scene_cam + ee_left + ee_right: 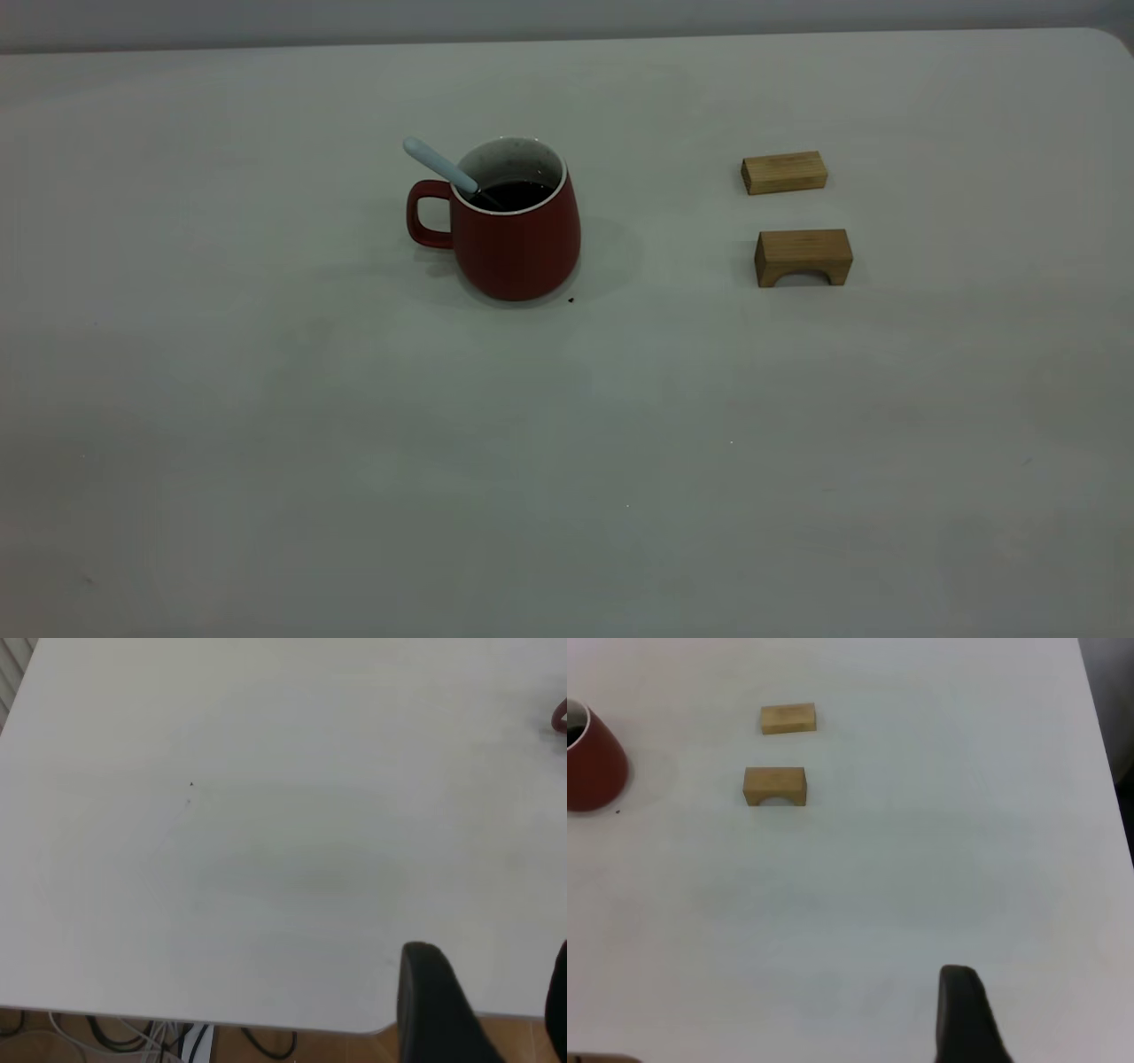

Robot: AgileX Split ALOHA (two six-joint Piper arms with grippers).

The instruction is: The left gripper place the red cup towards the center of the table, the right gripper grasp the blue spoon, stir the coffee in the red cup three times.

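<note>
"Fingers (pixel 430 992) of the left gripper (pixel 492 957)?"
"Spread, empty, at the table's (pixel 266 859) near edge. Right gripper (pixel 963 992), also near edge: partly open, empty."
"Step?"
"Red cup (pixel 518 235) stood mid-table, toward the far edge, with the blue spoon (pixel 440 166) leaning in the coffee (pixel 516 192). Placement was judged complete. Next, the right gripper was to pinch the spoon handle."

Only matte black claw fingers (pixel 434 1010) show on the left and one rounded black finger (pixel 966 1014) on the right.
</note>
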